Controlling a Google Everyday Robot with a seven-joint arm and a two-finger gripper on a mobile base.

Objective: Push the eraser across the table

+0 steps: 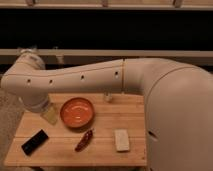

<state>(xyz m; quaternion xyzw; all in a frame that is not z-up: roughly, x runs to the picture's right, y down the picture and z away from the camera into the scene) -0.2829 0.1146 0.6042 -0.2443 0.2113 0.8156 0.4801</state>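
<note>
1. The gripper hung well above the left part of the tabletop, appearing just beside the left rim of the orange bowl.
2. Grip state: could not tell, as the wrist housing covered most of it.
3. The eraser lay flat near the front-left corner of the tabletop, set diagonally with its right end pointing toward the back.
4. The eraser sat apart from the gripper, in front of it and slightly to the left. Nothing touched it.
5. The arm reached in from the right, running across above the back edge of the tabletop and bending down at its left end.
6. The bowl sat left of centre, upright.
7. A dark red chili-shaped thing lay just in front of the bowl, tilted diagonally.
8. A pale beige block lay to the right of the chili, near the front edge.
9. A small pale object stood at the back edge, right of the bowl; could not tell what it was.
10. The robot's white body filled the right side of the view and covered the right end of the tabletop.
</note>
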